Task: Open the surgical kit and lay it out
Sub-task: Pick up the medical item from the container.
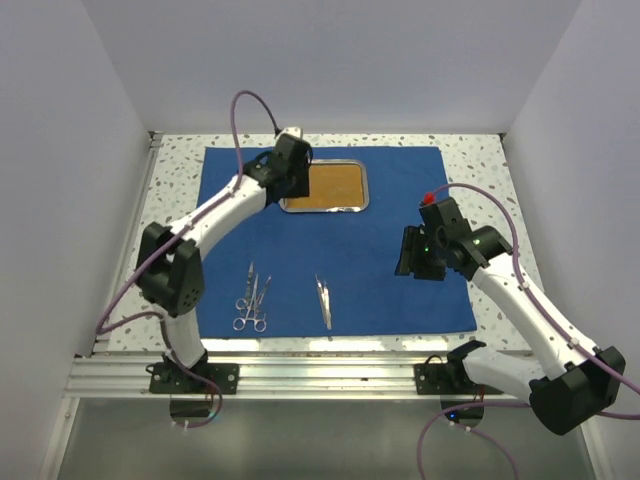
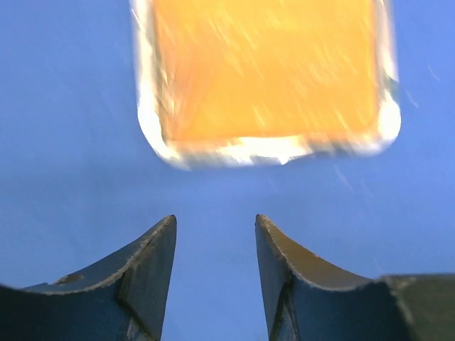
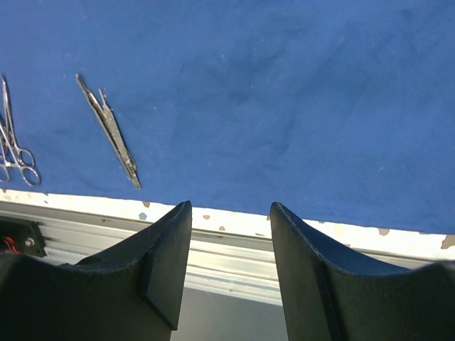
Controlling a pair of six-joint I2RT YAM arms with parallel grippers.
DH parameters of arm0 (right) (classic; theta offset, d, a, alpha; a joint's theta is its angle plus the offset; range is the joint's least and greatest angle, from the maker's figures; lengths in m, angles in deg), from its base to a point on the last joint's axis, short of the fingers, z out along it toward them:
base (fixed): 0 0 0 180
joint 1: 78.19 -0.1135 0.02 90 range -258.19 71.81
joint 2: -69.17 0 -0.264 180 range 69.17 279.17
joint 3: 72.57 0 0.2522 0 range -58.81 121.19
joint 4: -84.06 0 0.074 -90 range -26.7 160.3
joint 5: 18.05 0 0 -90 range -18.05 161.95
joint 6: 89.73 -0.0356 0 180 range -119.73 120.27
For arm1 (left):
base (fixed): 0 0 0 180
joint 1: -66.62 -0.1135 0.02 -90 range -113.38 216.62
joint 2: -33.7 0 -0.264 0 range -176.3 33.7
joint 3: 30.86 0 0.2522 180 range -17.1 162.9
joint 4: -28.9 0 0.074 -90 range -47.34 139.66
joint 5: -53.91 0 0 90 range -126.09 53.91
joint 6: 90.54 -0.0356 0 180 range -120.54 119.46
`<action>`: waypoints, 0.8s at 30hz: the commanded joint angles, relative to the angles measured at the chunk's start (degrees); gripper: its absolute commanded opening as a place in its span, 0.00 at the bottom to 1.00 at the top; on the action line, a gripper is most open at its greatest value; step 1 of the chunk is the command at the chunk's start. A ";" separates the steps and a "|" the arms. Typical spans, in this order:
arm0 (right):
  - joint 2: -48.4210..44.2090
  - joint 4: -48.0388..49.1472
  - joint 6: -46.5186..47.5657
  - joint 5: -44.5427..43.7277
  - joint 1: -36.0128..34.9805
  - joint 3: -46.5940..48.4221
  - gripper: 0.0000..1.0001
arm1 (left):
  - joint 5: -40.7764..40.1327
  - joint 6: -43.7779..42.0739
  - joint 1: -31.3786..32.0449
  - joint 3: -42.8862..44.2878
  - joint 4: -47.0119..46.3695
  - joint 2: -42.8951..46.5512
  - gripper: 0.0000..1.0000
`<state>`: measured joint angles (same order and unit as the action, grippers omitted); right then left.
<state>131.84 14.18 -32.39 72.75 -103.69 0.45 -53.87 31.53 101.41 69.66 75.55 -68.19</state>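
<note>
The royal-blue cloth wrap (image 1: 380,230) lies spread flat on the table. On its far part sits the steel tray (image 1: 335,187) with an orange-brown inside, empty. My left gripper (image 1: 291,183) hovers at the tray's left end. In the left wrist view it is open (image 2: 215,222) over bare cloth, just short of the tray (image 2: 266,78). Ring-handled scissors and forceps (image 1: 251,300) lie side by side near the front left, with tweezers (image 1: 323,301) to their right. My right gripper (image 1: 410,262) hangs open above the cloth's right part, nothing between its fingers (image 3: 231,206). The tweezers (image 3: 109,131) lie to its left.
The speckled tabletop (image 1: 178,180) shows around the cloth. An aluminium rail (image 1: 320,370) runs along the near edge, and in the right wrist view that rail (image 3: 234,256) lies just beyond the cloth's hem. White walls close in the left, far and right sides.
</note>
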 commanded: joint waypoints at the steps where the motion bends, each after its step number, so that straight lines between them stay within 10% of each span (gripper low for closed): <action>1: 1.04 0.31 -1.61 -2.29 -0.08 2.00 0.52 | 3.71 -16.41 -4.98 11.80 -4.85 -9.62 0.51; 10: 7.72 0.31 -1.96 -6.24 0.01 7.00 0.52 | 6.79 -26.97 -10.61 39.26 0.43 -34.78 0.46; 21: 14.67 0.22 -0.91 -6.86 0.10 11.75 0.52 | 11.28 -26.63 -12.55 35.50 -2.47 -37.95 0.34; 24: 15.55 0.31 -0.82 -6.69 0.10 12.19 0.52 | 10.93 -26.63 -12.55 34.44 -2.39 -38.82 0.17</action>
<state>146.99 14.23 -33.79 66.96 -103.69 10.07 -43.93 5.96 89.02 104.85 74.45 -106.76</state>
